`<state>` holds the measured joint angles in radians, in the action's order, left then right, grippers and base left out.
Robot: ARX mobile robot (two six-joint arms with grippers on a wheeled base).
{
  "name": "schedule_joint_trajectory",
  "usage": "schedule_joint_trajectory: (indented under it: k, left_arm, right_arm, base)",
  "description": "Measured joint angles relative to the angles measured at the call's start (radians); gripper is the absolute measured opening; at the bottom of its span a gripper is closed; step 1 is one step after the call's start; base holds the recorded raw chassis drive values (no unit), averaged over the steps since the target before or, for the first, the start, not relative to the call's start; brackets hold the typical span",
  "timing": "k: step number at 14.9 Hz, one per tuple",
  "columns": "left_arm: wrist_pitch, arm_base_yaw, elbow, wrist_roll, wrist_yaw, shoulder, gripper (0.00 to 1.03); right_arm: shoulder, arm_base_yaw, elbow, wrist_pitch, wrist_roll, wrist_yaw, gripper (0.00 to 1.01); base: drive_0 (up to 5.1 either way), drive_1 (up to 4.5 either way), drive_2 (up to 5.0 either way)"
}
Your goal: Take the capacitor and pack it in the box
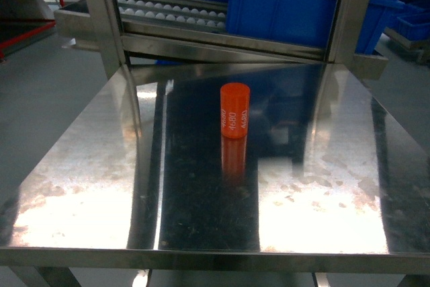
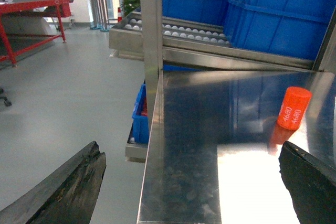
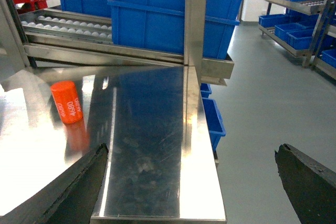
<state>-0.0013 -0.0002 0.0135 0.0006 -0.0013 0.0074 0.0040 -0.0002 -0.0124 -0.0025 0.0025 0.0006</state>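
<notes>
The orange capacitor [image 1: 235,110] stands upright on the steel table [image 1: 80,186], long axis vertical, touching nothing. From the left gripper [image 2: 191,182] it lies ahead and to the right; from the right gripper [image 3: 191,182] ahead and to the left. Both grippers are spread wide, holding nothing. Neither arm looks clearly nearer. Blue bins show behind the table.

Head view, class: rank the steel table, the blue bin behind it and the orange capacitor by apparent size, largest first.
1. Steel table, filling most of the picture.
2. Blue bin, cropped by the frame and farther away, so its true size is unsure.
3. Orange capacitor, clearly smallest.
</notes>
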Motion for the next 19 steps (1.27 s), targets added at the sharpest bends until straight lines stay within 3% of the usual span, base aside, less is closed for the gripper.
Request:
schedule_joint_trajectory:
  k: [19]
  left_arm:
    - [-0.005,-0.004,0.000,-0.001,-0.010,0.001,0.98]
  right_arm:
    - [0.000,0.000,0.000,-0.003,0.000,0.000,0.98]
  base:
    - [0.0,0.00,0.0]
